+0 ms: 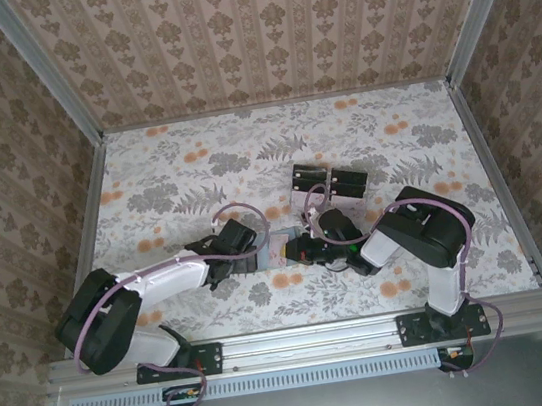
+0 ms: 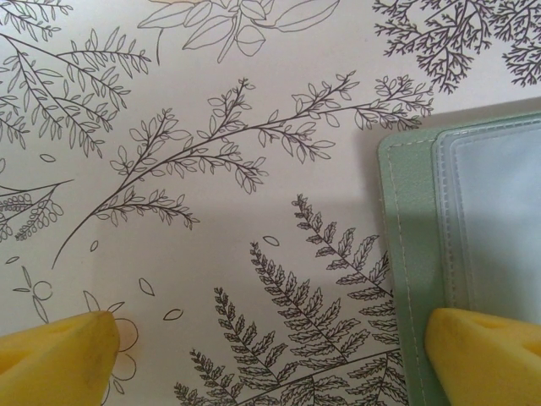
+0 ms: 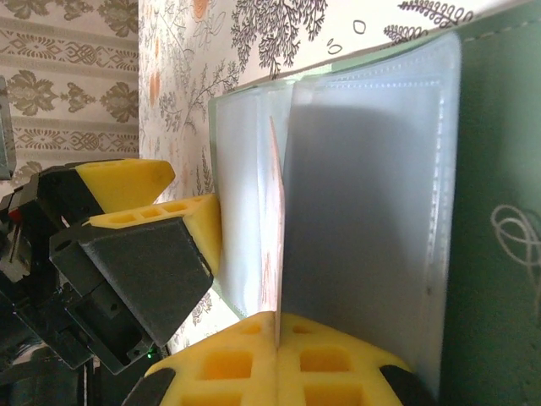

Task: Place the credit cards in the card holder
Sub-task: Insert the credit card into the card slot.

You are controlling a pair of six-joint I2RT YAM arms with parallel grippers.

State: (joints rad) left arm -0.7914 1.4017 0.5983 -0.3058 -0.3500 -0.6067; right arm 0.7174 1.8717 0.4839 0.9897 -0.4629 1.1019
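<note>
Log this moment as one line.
left gripper: open, one finger at card holder edge | right gripper: shut on credit card | card: edge-on at clear sleeves

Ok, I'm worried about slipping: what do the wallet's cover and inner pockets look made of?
The card holder has a cover like matte sage-green faux leather, perhaps vinyl: smooth, with pale stitching along its edge. Its inner pockets look like soft translucent plastic film, slightly glossy, with pressed seams.

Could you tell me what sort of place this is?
Probably a robot test cell: wallpapered panels in metal framing surround a flowery table, with left arm and right arm bolted to its rail.
</note>
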